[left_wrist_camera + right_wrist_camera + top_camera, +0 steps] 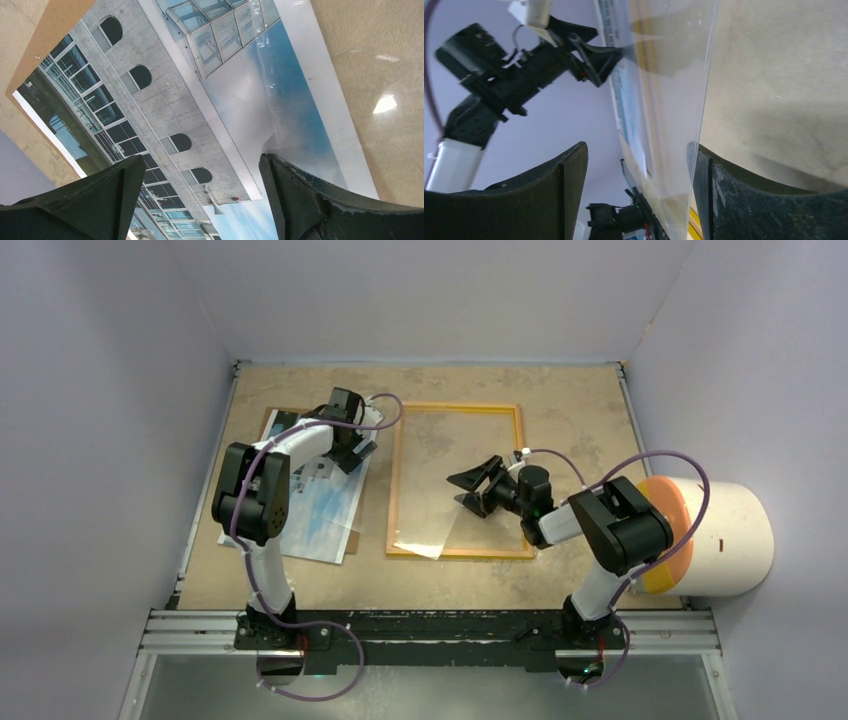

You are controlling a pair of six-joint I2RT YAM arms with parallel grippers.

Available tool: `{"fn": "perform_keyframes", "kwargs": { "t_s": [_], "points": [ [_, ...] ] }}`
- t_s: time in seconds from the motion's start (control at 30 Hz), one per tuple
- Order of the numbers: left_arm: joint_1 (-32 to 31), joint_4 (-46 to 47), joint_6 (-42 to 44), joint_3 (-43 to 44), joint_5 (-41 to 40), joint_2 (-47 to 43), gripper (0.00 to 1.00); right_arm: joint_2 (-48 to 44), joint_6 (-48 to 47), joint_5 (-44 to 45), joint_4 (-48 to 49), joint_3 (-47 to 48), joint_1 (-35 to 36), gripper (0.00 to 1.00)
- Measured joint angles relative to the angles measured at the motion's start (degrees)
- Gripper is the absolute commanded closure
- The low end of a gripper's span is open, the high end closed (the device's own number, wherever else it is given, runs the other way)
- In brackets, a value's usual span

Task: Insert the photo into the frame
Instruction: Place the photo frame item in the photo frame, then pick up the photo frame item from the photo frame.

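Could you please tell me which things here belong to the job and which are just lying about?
Belongs to the job: the photo; the frame; likely the clear sheet in it and the brown backing board under the photo.
Just lying about: the white cylinder with an orange band, on the right.

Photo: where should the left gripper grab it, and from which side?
Its white-bordered edge nearest the frame, whose far end juts past the backing board over the table. The photo lies flat, so that overhang probably gives the only lip; bring the open left gripper in low from the frame side.
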Motion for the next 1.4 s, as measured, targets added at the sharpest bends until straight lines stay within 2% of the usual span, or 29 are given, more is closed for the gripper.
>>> {"fn": "perform_keyframes", "kwargs": {
  "t_s": [0.17,0.27,0.43,0.53,0.73,0.87,0.9,1.13,1.27,1.4],
  "points": [
    [-0.11,0.02,0.11,0.0,-0.04,0.0,0.08,1.88,3.52,0.04,9.97,-0.61,0.57,0.29],
    [-0.15,0.02,0.22,0.0,-0.04,0.0,0.08,2.23,3.93,0.0,11.98,-0.48,0.83,0.31],
    [-0.22,0.02,0.26,0.0,-0.07,0.0,0.08,3.45,3.63,-0.59,12.33,0.55,1.09,0.47],
    [-0.24,0.02,0.52,0.0,-0.04,0.0,0.08,3.39,0.87,-0.22,8.39,2.56,1.66,0.65],
    [-0.26,0.0,0.96,0.0,-0.04,-0.13,0.07,-0.63,-9.81,2.89,-10.73,10.97,2.86,1.0],
    [-0.28,-0.59,1.09,0.46,0.09,-0.24,0.06,-4.9,-20.55,3.54,-30.99,20.68,1.73,1.0],
    [-0.31,-1.27,1.07,0.87,0.48,-0.24,0.06,-5.2,-22.23,3.54,-33.33,22.03,1.01,1.0],
    [-1.01,-4.66,0.31,5.09,3.34,-0.24,0.06,-6.34,-39.43,-2.25,-61.55,31.58,-9.99,1.0],
    [-2.4,-4.98,-0.9,6.47,4.63,-0.24,0.06,-6.49,-45.55,-0.48,-72.87,33.18,-12.33,1.0],
    [-4.94,-5.31,-2.01,6.51,5.38,0.04,0.06,-7.89,-48.19,0.79,-78.34,34.05,-12.31,1.0]
  ]
}}
